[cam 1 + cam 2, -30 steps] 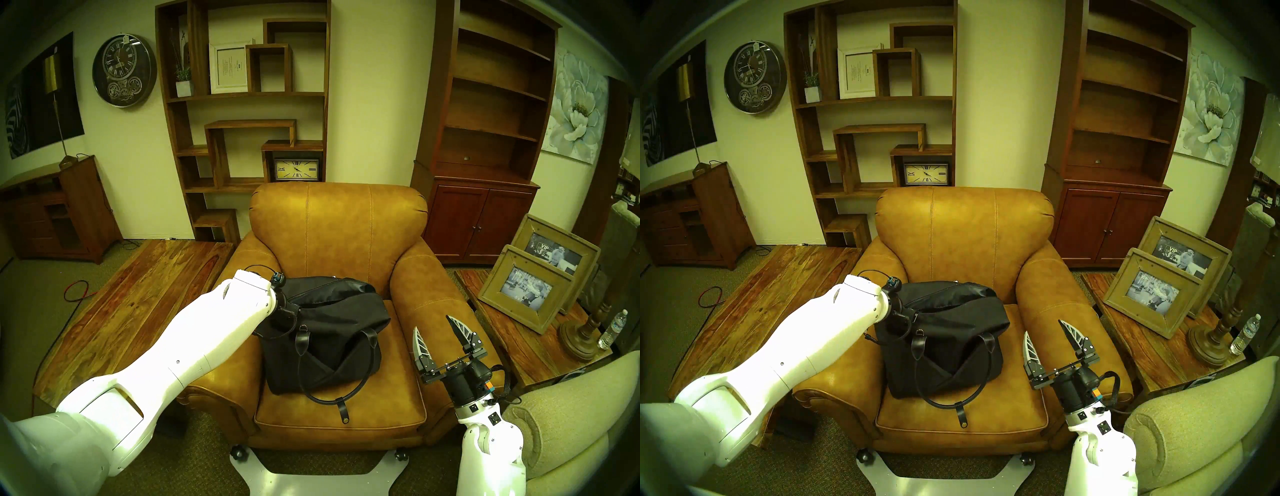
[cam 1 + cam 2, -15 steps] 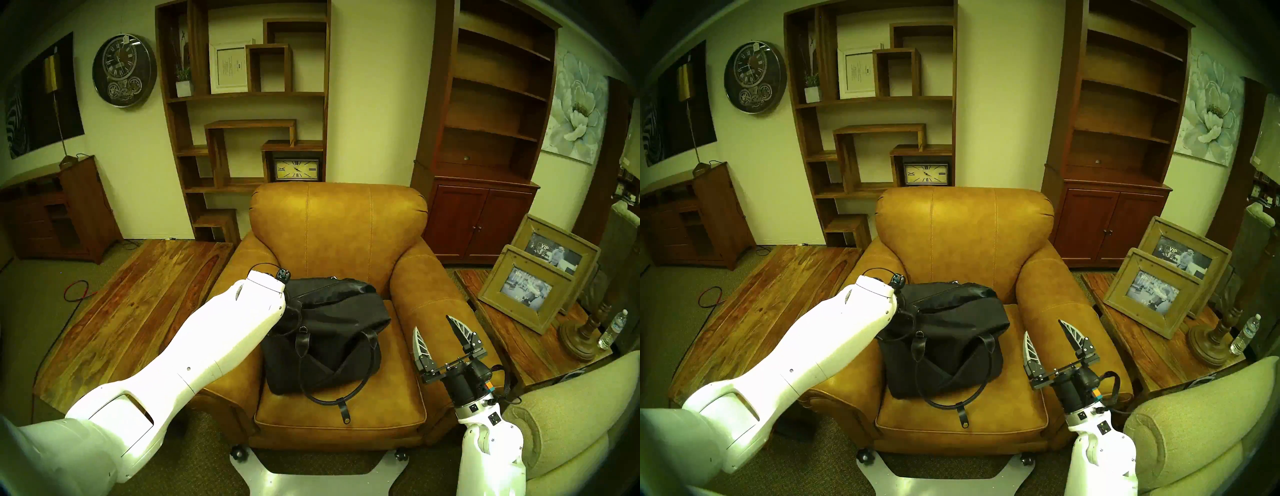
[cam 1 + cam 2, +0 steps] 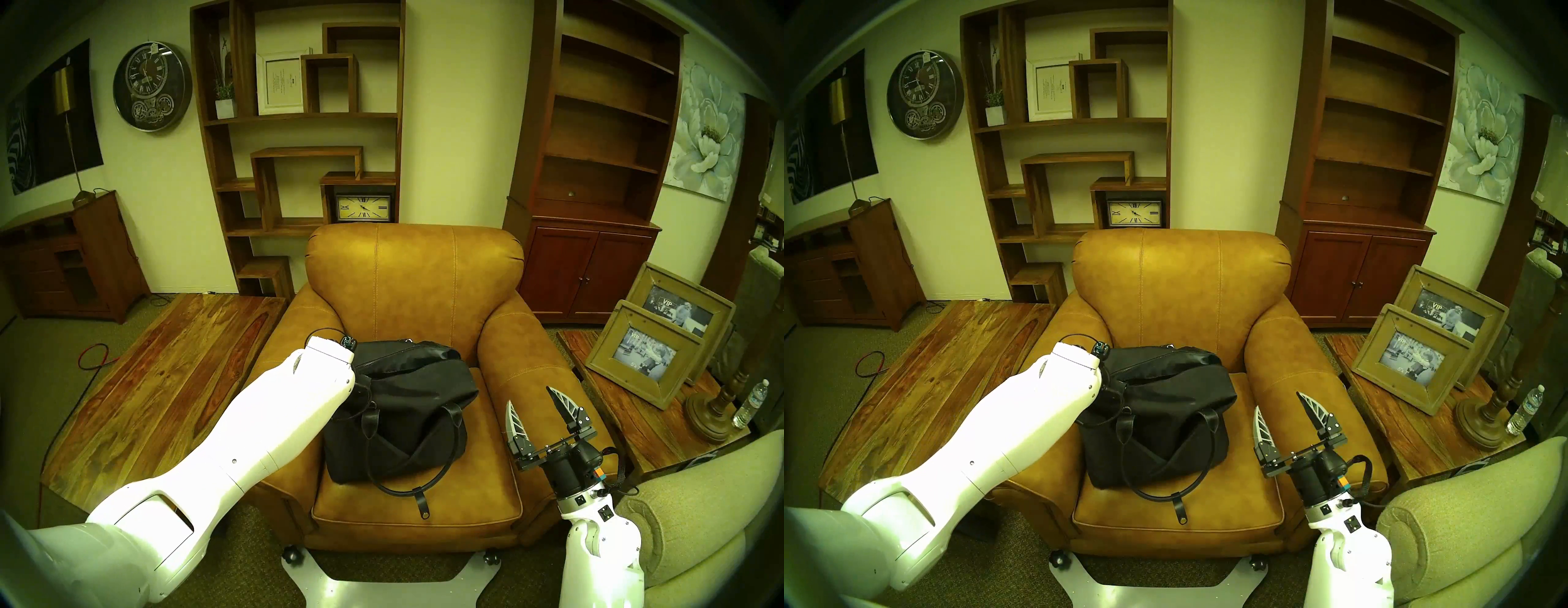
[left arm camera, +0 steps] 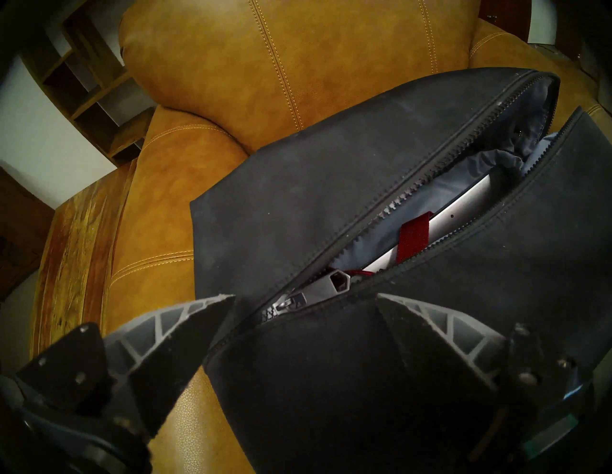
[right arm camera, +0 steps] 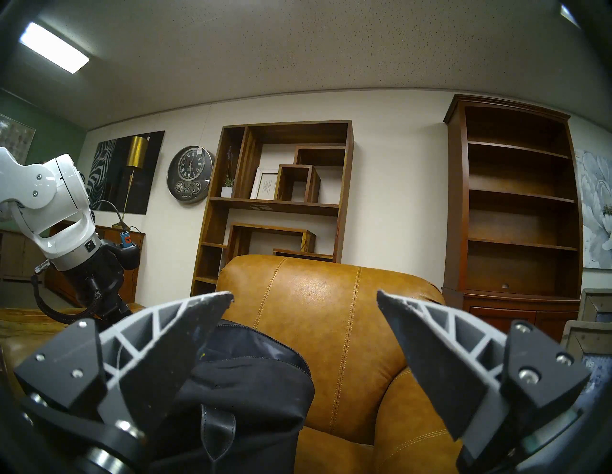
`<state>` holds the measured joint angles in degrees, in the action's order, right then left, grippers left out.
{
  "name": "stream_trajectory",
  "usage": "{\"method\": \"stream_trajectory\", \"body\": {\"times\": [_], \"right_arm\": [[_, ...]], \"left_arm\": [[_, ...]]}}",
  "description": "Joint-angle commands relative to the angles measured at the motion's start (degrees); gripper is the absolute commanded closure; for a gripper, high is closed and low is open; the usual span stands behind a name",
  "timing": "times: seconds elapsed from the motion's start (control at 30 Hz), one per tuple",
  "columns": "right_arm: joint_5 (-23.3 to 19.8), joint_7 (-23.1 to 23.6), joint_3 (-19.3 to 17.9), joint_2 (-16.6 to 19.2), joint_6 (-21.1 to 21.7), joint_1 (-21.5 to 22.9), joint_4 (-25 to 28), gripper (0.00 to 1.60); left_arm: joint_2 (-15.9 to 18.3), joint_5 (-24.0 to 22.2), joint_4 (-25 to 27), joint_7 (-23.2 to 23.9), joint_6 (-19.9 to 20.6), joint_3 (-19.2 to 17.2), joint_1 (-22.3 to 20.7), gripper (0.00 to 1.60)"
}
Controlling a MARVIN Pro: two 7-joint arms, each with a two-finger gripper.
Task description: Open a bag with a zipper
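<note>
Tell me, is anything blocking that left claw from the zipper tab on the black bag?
Nothing visible. The open left gripper has the zipper pull between its fingertips, only the bag fabric beneath.

chair: tan leather armchair [image 3: 413, 280], pretty roomy seat
on the seat: black bag [image 3: 403, 407], sitting left of middle, one handle [image 3: 407, 479] flopped forward onto the cushion

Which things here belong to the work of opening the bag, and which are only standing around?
Belong to the job:
- black bag on the armchair seat
- its zipper, already parted
- zipper pull
- left gripper, open over the bag's end
- right gripper, open, beside the bag

Only standing around:
- armchair
- water bottle
- picture frames
- wall clock
</note>
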<state>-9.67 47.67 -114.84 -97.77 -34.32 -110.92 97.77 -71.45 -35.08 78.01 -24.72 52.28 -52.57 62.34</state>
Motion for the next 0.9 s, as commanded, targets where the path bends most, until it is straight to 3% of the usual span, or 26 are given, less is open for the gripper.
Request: {"method": "stream_trajectory", "body": {"times": [0.0, 0.43, 0.87], "right_arm": [[-0.24, 0.05, 0.12, 0.14, -0.31, 0.31, 1.13, 0.0], [-0.24, 0.05, 0.13, 0.14, -0.31, 0.3, 1.15, 0.0], [-0.24, 0.05, 0.13, 0.14, -0.3, 0.3, 1.17, 0.0]], "left_arm": [[-3.81, 0.97, -1.79, -2.3, -1.31, 0.13, -2.28, 0.0], [-6.86, 4.02, -7.02, -8.29, -3.57, 0.46, -3.2, 0.0], [-7.58, 3.75, -10.08, -7.86, -2.78, 0.59, -4.54, 0.0]]}}
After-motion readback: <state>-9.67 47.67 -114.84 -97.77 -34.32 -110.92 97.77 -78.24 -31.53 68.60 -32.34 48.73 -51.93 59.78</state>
